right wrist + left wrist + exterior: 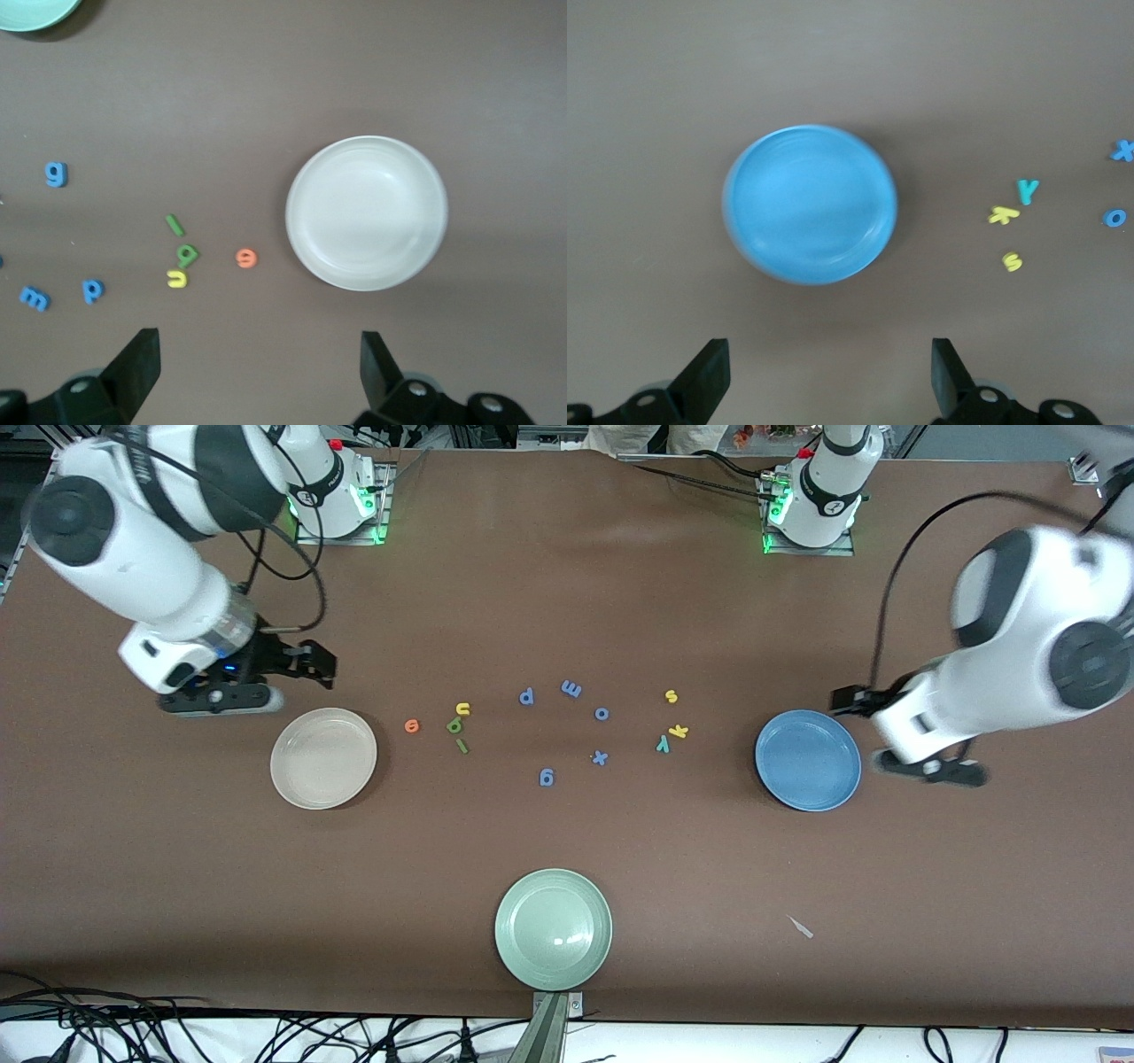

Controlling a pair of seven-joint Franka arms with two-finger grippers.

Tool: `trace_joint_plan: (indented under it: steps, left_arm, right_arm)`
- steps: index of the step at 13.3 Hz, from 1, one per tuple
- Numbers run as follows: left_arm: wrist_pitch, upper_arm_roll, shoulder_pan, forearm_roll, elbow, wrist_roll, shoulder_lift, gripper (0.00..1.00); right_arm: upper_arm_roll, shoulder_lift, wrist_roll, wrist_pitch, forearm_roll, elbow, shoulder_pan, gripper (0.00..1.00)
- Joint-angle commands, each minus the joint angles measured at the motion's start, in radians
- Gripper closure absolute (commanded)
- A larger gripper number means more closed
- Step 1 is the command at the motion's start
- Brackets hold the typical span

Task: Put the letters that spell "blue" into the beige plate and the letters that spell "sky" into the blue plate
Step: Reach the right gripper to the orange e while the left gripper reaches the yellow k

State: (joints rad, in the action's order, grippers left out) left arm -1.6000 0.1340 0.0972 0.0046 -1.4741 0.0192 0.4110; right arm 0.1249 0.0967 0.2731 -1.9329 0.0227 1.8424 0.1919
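The beige plate lies toward the right arm's end. Beside it are the orange e, yellow u, green b and green l. The blue plate lies toward the left arm's end, with the yellow s, yellow k and teal y beside it. Both plates hold nothing. My right gripper hangs open over bare table by the beige plate. My left gripper hangs open by the blue plate.
Blue-purple letters p, m, o, x and g lie scattered between the two letter groups. A pale green plate sits near the table's front edge. A small scrap lies nearer the camera than the blue plate.
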Motion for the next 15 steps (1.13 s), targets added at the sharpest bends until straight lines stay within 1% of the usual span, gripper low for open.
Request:
trace_joint_plan:
  steps: [1,2,3,5,7,9,10,11,13,14,15]
  left_arm:
    - [-0.047,-0.001,0.068,-0.035,0.066,-0.001,0.115,0.00]
    - [-0.064,0.001,0.114,-0.034,0.057,0.027,0.139,0.00]
    - [-0.090,0.003,0.133,-0.032,0.043,0.080,0.162,0.00]
    - [-0.200,0.001,0.189,-0.029,-0.036,0.125,0.178,0.00]
    - [-0.306,0.003,0.203,-0.028,-0.127,0.130,0.178,0.00]
    - [-0.398,0.003,0.239,0.004,-0.214,0.183,0.178,0.00]
    - [-0.460,0.004,0.252,0.018,-0.250,0.229,0.181,0.00]
    - [-0.525,0.004,0.265,0.018,-0.294,0.252,0.181,0.00]
    - [-0.589,0.006,0.265,0.018,-0.339,0.258,0.178,0.00]
    - [-0.589,0.006,0.265,0.018,-0.344,0.258,0.175,0.04]
    - [-0.589,0.006,0.265,0.018,-0.354,0.258,0.172,0.12]
  right_arm:
    - [0.071,0.014,0.113,-0.180,-0.017,0.127,-0.006,0.00]
    - [0.091,0.027,0.127,-0.257,-0.017,0.171,-0.005,0.00]
    - [0.101,0.038,0.135,-0.327,-0.017,0.222,-0.005,0.00]
    - [0.104,0.095,0.136,-0.459,-0.018,0.286,-0.005,0.00]
    - [0.107,0.152,0.126,-0.558,-0.024,0.322,-0.006,0.00]
    - [0.102,0.204,0.124,-0.671,-0.076,0.359,-0.008,0.00]
    - [0.099,0.230,0.124,-0.692,-0.081,0.357,-0.008,0.00]
    - [0.098,0.235,0.123,-0.696,-0.098,0.356,-0.012,0.00]
    - [0.093,0.251,0.124,-0.699,-0.130,0.354,-0.015,0.00]
    - [0.082,0.270,0.124,-0.712,-0.154,0.354,-0.017,0.00]
    - [0.073,0.279,0.124,-0.727,-0.170,0.359,-0.017,0.00]
